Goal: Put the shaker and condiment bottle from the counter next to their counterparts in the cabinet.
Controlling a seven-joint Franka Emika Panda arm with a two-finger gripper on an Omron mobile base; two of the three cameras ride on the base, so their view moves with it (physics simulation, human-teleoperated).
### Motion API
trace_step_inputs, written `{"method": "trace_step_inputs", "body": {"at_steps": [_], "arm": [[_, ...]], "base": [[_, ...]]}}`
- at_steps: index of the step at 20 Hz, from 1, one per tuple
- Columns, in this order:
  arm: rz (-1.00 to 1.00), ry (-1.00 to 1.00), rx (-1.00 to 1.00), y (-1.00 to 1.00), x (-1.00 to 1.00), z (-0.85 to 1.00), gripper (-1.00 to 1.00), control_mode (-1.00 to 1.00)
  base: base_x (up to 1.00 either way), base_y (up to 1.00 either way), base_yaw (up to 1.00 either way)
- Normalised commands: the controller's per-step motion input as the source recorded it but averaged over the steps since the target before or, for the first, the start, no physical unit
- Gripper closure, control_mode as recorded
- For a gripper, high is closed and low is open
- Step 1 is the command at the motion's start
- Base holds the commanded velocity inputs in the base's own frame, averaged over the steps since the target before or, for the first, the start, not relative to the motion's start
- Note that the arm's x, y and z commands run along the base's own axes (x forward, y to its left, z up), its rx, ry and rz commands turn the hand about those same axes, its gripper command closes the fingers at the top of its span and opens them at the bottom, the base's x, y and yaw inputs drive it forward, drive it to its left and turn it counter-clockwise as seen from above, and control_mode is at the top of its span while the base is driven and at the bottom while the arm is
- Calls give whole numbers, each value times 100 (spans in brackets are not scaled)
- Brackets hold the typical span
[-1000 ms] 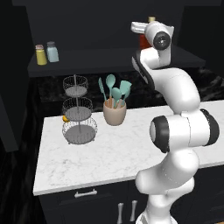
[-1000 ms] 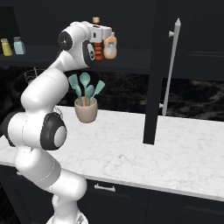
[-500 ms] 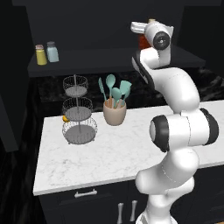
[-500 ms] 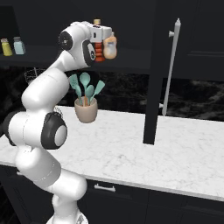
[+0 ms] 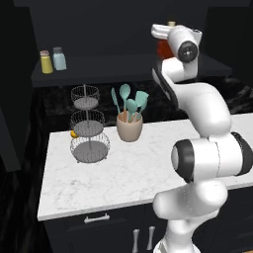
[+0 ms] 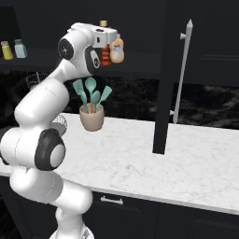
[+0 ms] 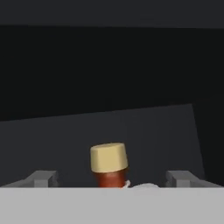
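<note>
On the shelf's left end I see the yellow shaker (image 5: 46, 62) and the blue shaker (image 5: 59, 58) unchanged. At the right, my jaws have parted since a second ago, standing clear on either side of the red bottle (image 7: 110, 168), which rests on the shelf (image 5: 123, 66) beside the orange bottle (image 6: 117, 50).

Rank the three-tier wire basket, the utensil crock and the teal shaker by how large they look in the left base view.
1. three-tier wire basket, the tallest and widest.
2. utensil crock, clearly smaller.
3. teal shaker, smallest, though it stands farther back on the cabinet shelf, so distance shrinks it somewhat.
</note>
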Motion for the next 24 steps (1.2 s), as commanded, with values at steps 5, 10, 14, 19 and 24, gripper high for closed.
{"method": "trace_step_inputs", "body": {"at_steps": [5,10,14,19,24], "arm": [[0,-18,0,0,-78,2,-100,-100],[0,-7,1,0,-78,0,-100,-100],[0,0,0,0,-97,-18,-100,-100],[0,3,0,0,-100,-36,-100,-100],[0,23,0,-10,-100,-98,-100,-100]], "base": [[0,0,0],[0,0,0],[0,0,0],[0,0,0],[0,0,0]]}}
